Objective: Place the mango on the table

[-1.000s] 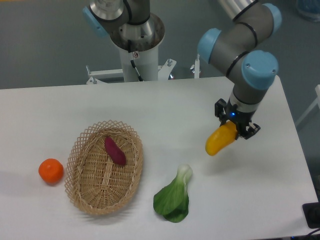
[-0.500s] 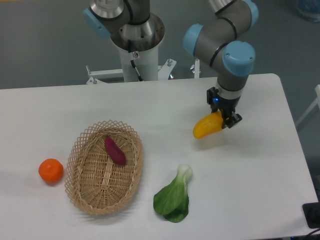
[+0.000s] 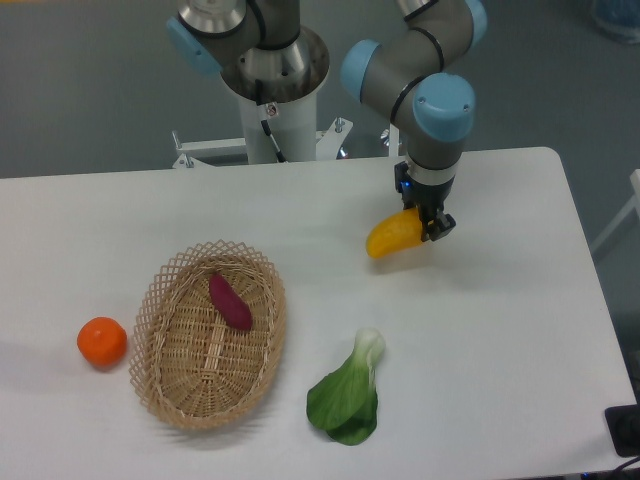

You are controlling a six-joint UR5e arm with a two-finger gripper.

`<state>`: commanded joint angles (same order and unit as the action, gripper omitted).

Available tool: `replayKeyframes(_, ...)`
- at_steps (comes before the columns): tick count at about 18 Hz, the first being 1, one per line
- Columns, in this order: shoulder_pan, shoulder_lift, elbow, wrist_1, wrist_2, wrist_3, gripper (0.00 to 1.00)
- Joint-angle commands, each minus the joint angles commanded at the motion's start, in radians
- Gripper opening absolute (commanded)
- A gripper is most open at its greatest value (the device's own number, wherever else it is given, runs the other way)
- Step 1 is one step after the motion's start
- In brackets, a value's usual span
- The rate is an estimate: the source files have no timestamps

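The mango (image 3: pixel 392 237) is a yellow-orange elongated fruit, tilted with its free end down to the left. My gripper (image 3: pixel 421 221) is shut on its upper right end and holds it over the white table (image 3: pixel 500 330), right of centre toward the back. Whether the mango touches the tabletop cannot be told; a faint shadow lies just under it.
An oval wicker basket (image 3: pixel 170 385) at the front left holds a purple sweet potato (image 3: pixel 230 301). A round orange fruit (image 3: pixel 102 341) lies left of the basket. A green bok choy (image 3: pixel 349 394) lies at the front centre. The robot's base column (image 3: pixel 270 90) stands behind the table.
The arm has carried the mango down and to the left across the table, from the right side toward the back centre. The other objects have not moved.
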<state>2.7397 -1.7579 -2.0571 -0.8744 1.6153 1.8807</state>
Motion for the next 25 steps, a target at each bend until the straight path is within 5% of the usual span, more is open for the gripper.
replayKeyframes(4, 0.0, 0.0, 0.003, 0.0, -0.002, -0.002, 0.76)
replayKeyframes(6, 0.0, 0.0, 0.009, -0.002, -0.002, -0.011, 1.0)
replayKeyframes(10, 0.0, -0.003, 0.032, -0.005, 0.003, -0.015, 1.0)
replayKeyframes(14, -0.002, -0.014, 0.121, -0.076, 0.005, -0.015, 1.0)
replayKeyframes(20, -0.008, -0.047, 0.282, -0.261, 0.005, -0.017, 1.0)
replayKeyframes(25, -0.034, -0.095, 0.409, -0.301, -0.003, -0.093, 1.0)
